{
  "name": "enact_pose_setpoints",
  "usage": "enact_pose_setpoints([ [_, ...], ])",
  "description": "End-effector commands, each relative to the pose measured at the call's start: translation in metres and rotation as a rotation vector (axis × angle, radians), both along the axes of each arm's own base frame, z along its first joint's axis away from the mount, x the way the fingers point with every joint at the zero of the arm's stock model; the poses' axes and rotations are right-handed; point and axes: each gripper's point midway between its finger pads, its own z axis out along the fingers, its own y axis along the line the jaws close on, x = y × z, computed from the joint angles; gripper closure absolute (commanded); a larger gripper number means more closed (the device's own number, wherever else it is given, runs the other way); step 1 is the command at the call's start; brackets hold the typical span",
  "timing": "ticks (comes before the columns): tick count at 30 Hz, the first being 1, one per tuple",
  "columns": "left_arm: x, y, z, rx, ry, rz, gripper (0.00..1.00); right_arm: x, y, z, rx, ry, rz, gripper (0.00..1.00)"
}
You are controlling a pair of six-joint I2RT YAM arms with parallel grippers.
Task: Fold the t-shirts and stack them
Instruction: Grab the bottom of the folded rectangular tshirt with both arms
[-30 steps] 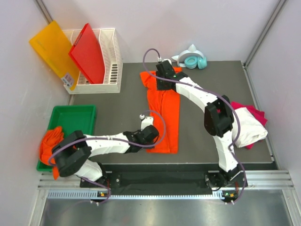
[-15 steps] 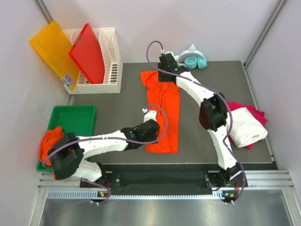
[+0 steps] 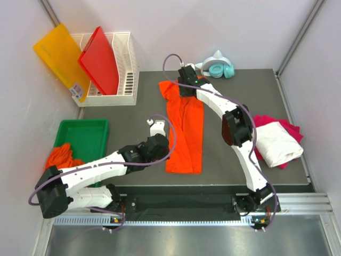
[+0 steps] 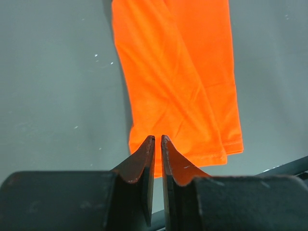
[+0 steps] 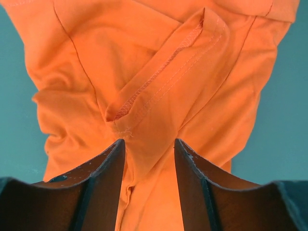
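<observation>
A bright orange t-shirt [image 3: 185,128], folded into a long strip, lies on the dark table [image 3: 128,117]. My right gripper [image 3: 186,87] hovers over its far end. In the right wrist view that gripper [image 5: 149,144] is open, its fingers either side of a stitched seam of the orange t-shirt [image 5: 159,86], pinching nothing. My left gripper [image 3: 160,145] is just left of the strip's near end. In the left wrist view it [image 4: 158,138] is shut and empty above the table, with the orange t-shirt [image 4: 178,82] ahead. White [image 3: 277,143] and magenta [image 3: 290,128] t-shirts lie at the right edge. More orange t-shirts [image 3: 61,157] are heaped in the green tray.
A green tray [image 3: 82,133] stands on the table's left side. At the back left is a white basket [image 3: 125,64] holding a red board [image 3: 101,58], with a yellow board [image 3: 58,53] beside it. Teal headphones [image 3: 218,68] lie at the back edge.
My left gripper has risen off the shirt's near left edge. My right gripper has opened wider over the shirt's far end.
</observation>
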Motion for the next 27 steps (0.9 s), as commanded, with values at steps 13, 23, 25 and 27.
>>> enact_pose_setpoints([
  [13,-0.011,0.026,-0.006,0.029,0.022,0.047,0.85,0.012,0.024,0.007,0.038,-0.046,0.060,0.51],
  [23,-0.014,0.026,-0.013,0.023,0.041,0.042,0.85,0.008,0.020,-0.013,0.015,-0.003,0.059,0.52],
  [25,-0.014,0.026,-0.014,0.027,0.043,0.042,0.85,0.008,0.017,-0.016,0.011,0.005,0.051,0.56],
  [27,-0.015,0.026,-0.015,0.027,0.046,0.040,0.85,0.009,0.012,-0.018,0.005,0.010,0.030,0.69],
])
